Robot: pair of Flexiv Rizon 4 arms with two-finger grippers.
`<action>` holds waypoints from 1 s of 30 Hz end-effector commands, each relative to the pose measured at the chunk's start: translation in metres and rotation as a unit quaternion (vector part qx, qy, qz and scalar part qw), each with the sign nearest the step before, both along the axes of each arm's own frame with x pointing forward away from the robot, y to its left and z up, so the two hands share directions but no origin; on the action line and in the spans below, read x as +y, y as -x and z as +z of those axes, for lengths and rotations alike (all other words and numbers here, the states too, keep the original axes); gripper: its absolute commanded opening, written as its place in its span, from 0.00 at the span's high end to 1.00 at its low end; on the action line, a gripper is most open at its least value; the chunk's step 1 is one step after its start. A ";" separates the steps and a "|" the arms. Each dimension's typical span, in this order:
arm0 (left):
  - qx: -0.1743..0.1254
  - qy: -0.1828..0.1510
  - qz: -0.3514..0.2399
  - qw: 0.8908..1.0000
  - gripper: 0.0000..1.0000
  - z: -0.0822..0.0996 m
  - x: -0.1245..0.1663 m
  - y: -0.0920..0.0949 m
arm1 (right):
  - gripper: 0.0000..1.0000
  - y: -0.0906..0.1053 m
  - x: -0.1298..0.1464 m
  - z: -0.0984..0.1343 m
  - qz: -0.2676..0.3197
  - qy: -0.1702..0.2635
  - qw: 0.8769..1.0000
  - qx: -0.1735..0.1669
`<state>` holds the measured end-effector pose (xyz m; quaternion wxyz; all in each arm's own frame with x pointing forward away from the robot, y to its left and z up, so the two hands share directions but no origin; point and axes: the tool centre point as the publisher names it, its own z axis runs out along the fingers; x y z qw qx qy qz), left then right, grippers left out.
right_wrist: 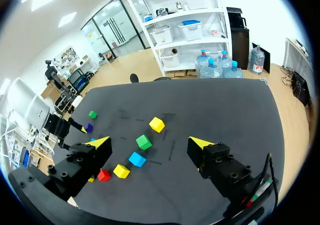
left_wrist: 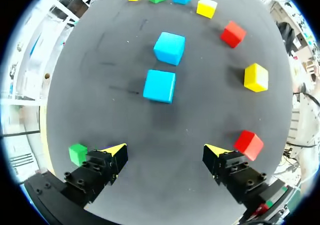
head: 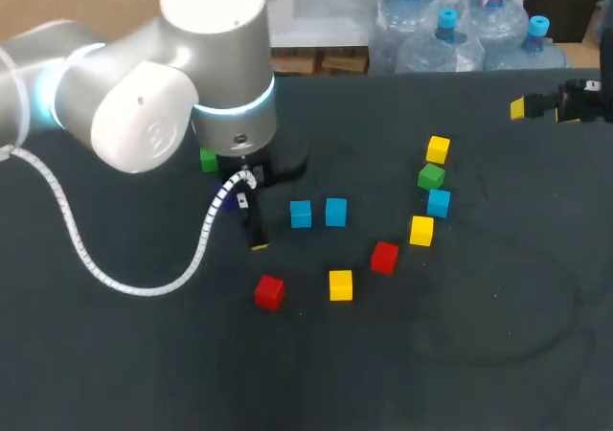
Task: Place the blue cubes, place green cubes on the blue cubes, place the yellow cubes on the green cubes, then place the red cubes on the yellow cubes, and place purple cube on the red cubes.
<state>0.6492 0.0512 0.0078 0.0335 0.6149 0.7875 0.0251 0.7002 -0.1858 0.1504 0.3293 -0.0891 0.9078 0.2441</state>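
Hovering over the left half of the table (head: 144,374), the left gripper (left_wrist: 166,150) is being held with its fingers spread wide and nothing between them. A green cube (left_wrist: 77,153) is being shown just beside its finger at nine o'clock, and a purple cube (right_wrist: 88,128) close by that gripper in the right wrist view. At the gripper's twelve o'clock, a near blue cube (left_wrist: 159,86) and a far blue cube (left_wrist: 169,48) are being seen side by side with a slight gap. A near red cube (left_wrist: 248,144) is being seen at its three o'clock, a lone yellow cube (left_wrist: 256,77) and a second red cube (left_wrist: 233,33) between one and two o'clock. Further right, a line of four is being formed toward twelve o'clock: a yellow end cube (head: 421,230), a third blue cube (head: 439,202), a second green cube (head: 431,175) and a far yellow cube (head: 438,149). Every cube is being borne singly by the table. At the table's two o'clock edge, the right gripper (head: 538,111) is being held wide, gripping nothing.
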 end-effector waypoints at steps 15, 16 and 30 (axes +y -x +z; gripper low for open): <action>-0.016 -0.010 -0.025 0.999 1.00 0.002 -0.021 -0.026 | 0.00 0.000 0.001 0.000 -0.001 0.001 1.000 0.000; -0.015 -0.009 -0.028 0.999 1.00 0.001 -0.023 -0.027 | 0.00 0.000 0.001 0.000 -0.001 0.001 1.000 0.000; -0.009 -0.012 -0.042 0.999 0.96 -0.006 -0.036 -0.035 | 0.00 0.000 0.001 0.000 -0.001 0.001 1.000 0.000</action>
